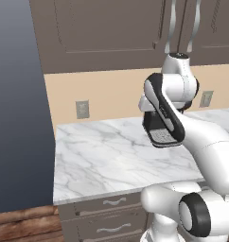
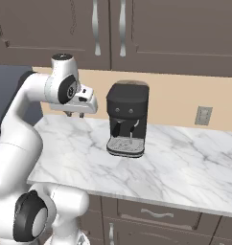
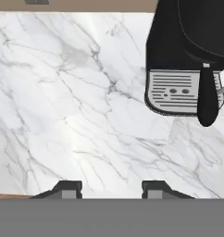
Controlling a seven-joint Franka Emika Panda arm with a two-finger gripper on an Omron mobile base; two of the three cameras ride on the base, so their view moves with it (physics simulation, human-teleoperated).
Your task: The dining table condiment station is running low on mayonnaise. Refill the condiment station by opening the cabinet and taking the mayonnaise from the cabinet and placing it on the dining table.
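- The gripper hangs above the marble counter, its finger tips standing apart with only bare marble between them.
- A black coffee machine sits ahead and to the right of the gripper, on the same counter.
- The cabinet is above the gripper, its doors shut; wavy silver handles hang near the door seam.

- I'm in a kitchen: a marble counter under dark wall cabinets.
- A black coffee machine stands on it.
- Drawers sit below; outlets dot the beige wall.
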